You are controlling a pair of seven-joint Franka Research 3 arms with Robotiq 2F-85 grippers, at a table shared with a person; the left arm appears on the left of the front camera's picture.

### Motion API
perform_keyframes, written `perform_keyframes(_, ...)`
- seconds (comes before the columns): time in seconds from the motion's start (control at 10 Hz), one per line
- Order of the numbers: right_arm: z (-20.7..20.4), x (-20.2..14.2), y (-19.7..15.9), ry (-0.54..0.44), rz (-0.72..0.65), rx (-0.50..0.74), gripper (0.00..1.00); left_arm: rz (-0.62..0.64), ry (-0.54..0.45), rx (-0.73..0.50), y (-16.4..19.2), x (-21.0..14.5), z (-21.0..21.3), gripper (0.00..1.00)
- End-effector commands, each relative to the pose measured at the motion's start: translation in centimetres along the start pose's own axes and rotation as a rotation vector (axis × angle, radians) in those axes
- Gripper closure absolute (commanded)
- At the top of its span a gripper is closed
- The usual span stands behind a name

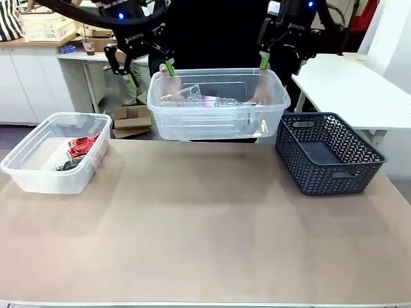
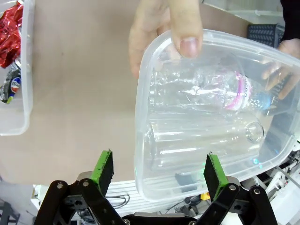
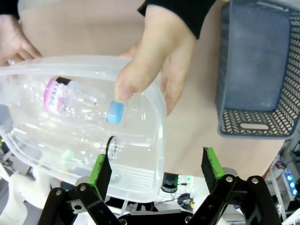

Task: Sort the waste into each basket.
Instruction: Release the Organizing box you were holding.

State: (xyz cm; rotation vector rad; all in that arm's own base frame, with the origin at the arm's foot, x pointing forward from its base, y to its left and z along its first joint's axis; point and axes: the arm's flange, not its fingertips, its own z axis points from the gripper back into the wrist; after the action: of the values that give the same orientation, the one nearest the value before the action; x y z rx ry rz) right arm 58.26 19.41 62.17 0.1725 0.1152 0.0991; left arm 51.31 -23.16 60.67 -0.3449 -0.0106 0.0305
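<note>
Both my grippers, left (image 1: 149,67) and right (image 1: 262,56), gape wide; person's hands (image 3: 154,70) hold bottle tub (image 1: 218,125); next, withdraw clear

The tub (image 1: 218,102) held up at the far side is clear, glossy plastic with a smooth rolled rim, and the bottles (image 2: 206,93) inside it are thin, crinkled transparent plastic, one with a pink label band. The second tub (image 1: 54,154) has the same shiny see-through finish; its crushed cans (image 1: 80,151) look like creased metal, red and dark. The basket (image 1: 327,154) is dark blue matt plastic in a lattice weave. The worktop (image 1: 205,231) is smooth, matt beige.
</note>
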Motion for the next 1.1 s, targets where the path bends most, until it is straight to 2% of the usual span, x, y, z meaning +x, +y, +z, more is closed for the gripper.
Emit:
perform_keyframes(0.0, 0.6, 0.2, -0.1, 0.008, 0.001, 0.014, 0.0, 0.0, 0.002, -0.001, 0.0, 0.2, 0.2, 0.0)
perform_keyframes(0.6, 0.0, 0.1, -0.1, 0.001, -0.002, 0.003, 0.0, 0.0, 0.0, -0.002, -0.1, 0.3, 0.0, 0.0)
perform_keyframes(0.8, 2.6, -11.9, 0.4, -0.093, 0.071, -0.068, 0.0, -0.016, -0.06, 0.013, 1.8, -6.8, 5.2, 0.0)
perform_keyframes(0.9, 3.0, -17.6, 0.8, -0.173, 0.062, -0.068, 0.0, -0.109, -0.054, -0.062, 3.1, -11.9, 7.2, 0.0)
perform_keyframes(1.0, 2.6, -21.5, 1.4, -0.21, 0.06, -0.085, 0.0, -0.167, -0.082, -0.08, 3.9, -16.1, 7.7, 0.0)
